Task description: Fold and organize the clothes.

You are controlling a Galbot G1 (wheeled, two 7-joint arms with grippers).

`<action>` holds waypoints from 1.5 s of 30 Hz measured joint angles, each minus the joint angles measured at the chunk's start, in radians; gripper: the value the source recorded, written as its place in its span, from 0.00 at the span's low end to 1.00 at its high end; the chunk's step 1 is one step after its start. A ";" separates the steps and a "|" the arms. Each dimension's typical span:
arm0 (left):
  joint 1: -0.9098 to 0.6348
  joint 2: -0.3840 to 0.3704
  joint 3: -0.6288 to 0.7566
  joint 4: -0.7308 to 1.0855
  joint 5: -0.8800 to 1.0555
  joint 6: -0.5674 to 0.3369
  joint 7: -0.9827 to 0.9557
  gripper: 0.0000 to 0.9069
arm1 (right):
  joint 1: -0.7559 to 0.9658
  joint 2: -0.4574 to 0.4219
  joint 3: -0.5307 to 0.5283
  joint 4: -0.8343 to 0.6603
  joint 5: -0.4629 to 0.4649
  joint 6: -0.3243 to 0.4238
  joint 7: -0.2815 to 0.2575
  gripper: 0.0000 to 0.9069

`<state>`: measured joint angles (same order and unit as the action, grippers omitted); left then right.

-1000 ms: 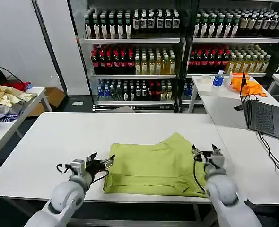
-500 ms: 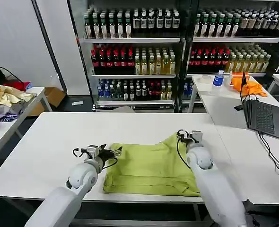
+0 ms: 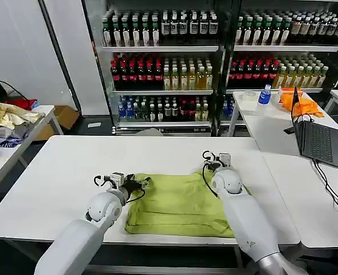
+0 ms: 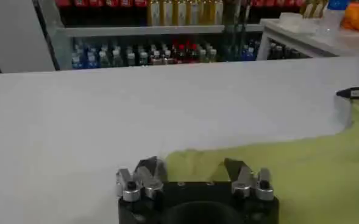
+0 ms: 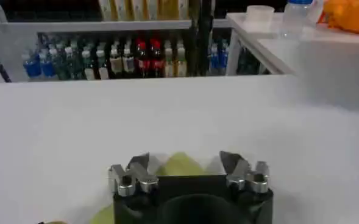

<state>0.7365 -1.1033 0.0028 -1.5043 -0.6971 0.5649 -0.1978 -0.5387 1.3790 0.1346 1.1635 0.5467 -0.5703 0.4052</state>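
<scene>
The clothes here are one lime-green T-shirt (image 3: 177, 203), lying folded flat on the white table (image 3: 60, 166) near its front edge. My left gripper (image 3: 137, 184) sits at the shirt's far left corner, open. In the left wrist view the shirt (image 4: 289, 164) has its edge just beyond the left gripper (image 4: 192, 170), between the spread fingers. My right gripper (image 3: 215, 158) is at the shirt's far right corner, open. In the right wrist view the shirt's corner (image 5: 178, 165) pokes up between the fingers of the right gripper (image 5: 186, 163).
A laptop (image 3: 323, 140) stands open on the table to the right, with cables (image 3: 329, 183) running toward me. Farther back are an orange cloth (image 3: 299, 104) and a water bottle (image 3: 264, 94). A side table at left holds piled clothes (image 3: 6, 117). Drink shelves (image 3: 215, 63) line the back.
Both grippers moved away from me along the shirt's sides to its far corners; the right one also shifted left. The shirt's raised far right corner now lies lower.
</scene>
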 measured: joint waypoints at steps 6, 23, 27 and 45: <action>-0.002 -0.004 0.003 0.015 0.000 -0.001 0.011 0.02 | -0.017 0.000 -0.002 0.012 0.006 0.000 0.004 0.00; 0.033 0.015 -0.020 -0.022 -0.023 -0.016 0.034 0.02 | -0.092 -0.038 0.017 0.135 -0.009 0.051 0.002 0.00; 0.043 0.027 -0.037 -0.046 -0.036 -0.015 0.034 0.02 | -0.117 -0.066 0.028 0.208 -0.008 0.066 -0.002 0.00; 0.172 0.109 -0.119 -0.282 -0.053 -0.009 0.041 0.02 | -0.420 -0.189 0.146 0.693 -0.023 0.064 -0.019 0.00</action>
<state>0.9083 -0.9939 -0.1158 -1.7863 -0.7505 0.5561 -0.1565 -0.9589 1.1899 0.2810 1.8568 0.5237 -0.5064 0.3864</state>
